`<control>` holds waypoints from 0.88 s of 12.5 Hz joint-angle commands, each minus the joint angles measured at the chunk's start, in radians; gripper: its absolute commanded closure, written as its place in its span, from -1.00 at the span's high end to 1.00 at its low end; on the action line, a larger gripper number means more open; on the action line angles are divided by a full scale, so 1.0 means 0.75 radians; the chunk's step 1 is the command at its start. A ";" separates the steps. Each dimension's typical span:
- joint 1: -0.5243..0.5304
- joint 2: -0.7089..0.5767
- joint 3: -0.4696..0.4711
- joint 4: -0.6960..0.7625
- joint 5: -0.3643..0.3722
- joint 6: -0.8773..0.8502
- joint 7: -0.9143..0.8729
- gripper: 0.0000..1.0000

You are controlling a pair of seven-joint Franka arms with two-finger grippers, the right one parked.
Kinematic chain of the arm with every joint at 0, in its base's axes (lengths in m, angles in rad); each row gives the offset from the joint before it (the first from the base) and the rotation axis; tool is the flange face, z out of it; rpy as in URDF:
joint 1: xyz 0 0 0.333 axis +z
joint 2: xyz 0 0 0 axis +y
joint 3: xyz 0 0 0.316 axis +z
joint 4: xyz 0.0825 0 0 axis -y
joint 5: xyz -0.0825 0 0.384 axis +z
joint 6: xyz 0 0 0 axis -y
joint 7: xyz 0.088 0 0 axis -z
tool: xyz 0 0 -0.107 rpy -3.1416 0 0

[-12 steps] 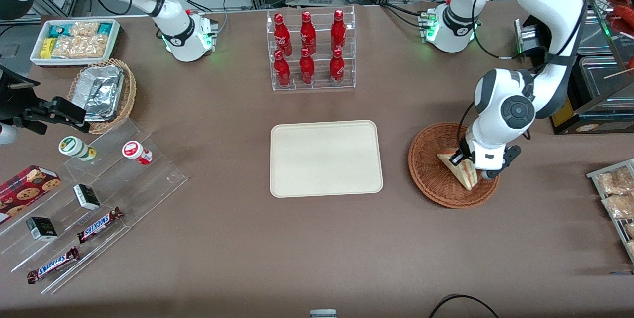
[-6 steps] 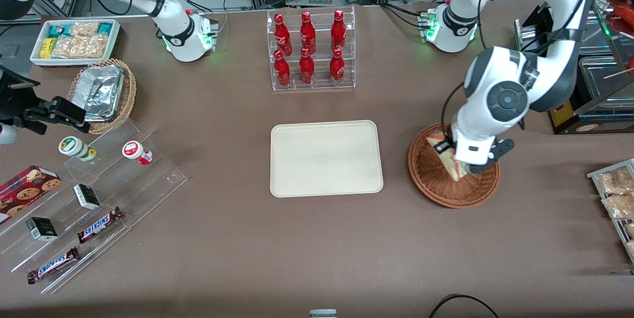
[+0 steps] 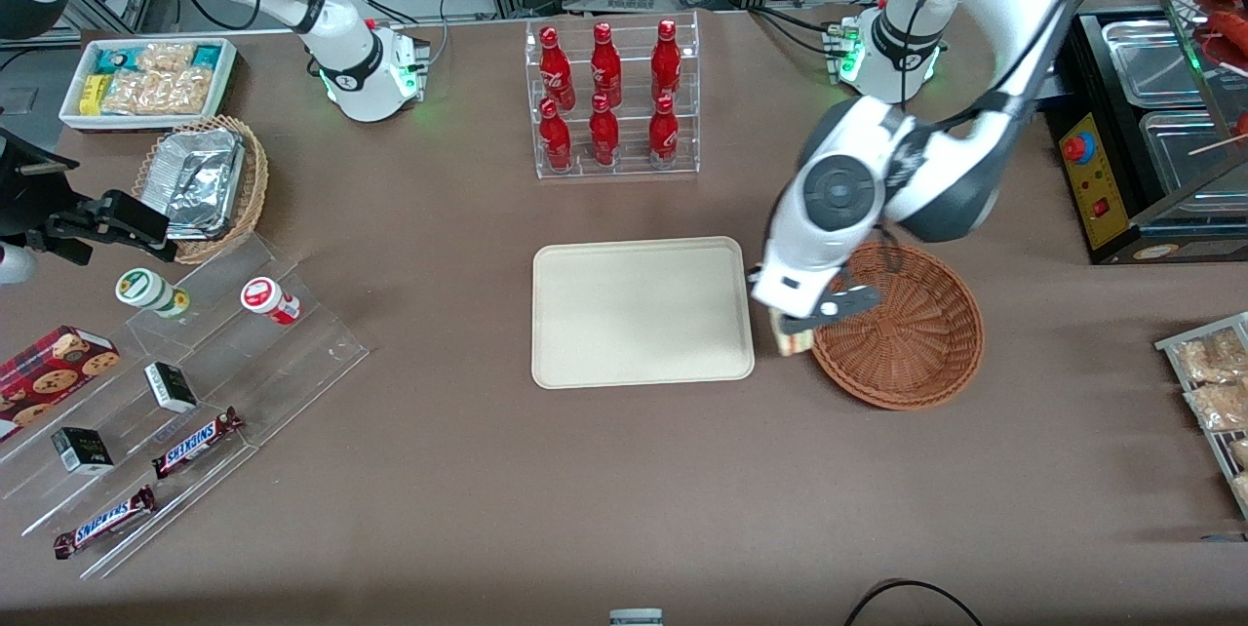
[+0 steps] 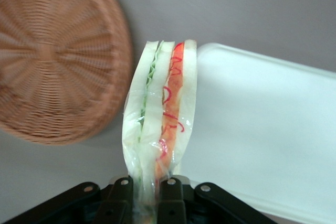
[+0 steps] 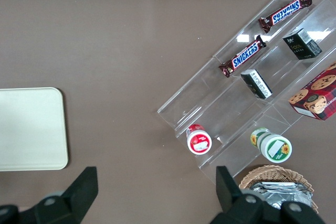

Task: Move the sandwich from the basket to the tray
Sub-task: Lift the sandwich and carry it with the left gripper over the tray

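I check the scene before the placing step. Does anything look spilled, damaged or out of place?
Nothing stands out. The gripper holds the wrapped sandwich in the air between the basket and the tray. The wrap looks intact and nothing is spilled.

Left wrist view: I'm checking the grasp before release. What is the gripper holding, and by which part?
The gripper is shut on the wrapped sandwich, pinching one end, with the filling edge facing the camera.
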State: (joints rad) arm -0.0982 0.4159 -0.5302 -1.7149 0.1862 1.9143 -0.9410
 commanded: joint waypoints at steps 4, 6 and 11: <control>-0.220 0.269 -0.001 0.304 0.046 -0.033 -0.132 -0.77; -0.288 0.331 0.003 0.370 0.048 -0.024 -0.169 -0.77; -0.450 0.535 0.030 0.570 0.296 -0.018 -0.418 -0.77</control>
State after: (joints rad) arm -0.3941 0.7381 -0.5204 -1.3950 0.3700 1.9158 -1.2101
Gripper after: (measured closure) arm 0.855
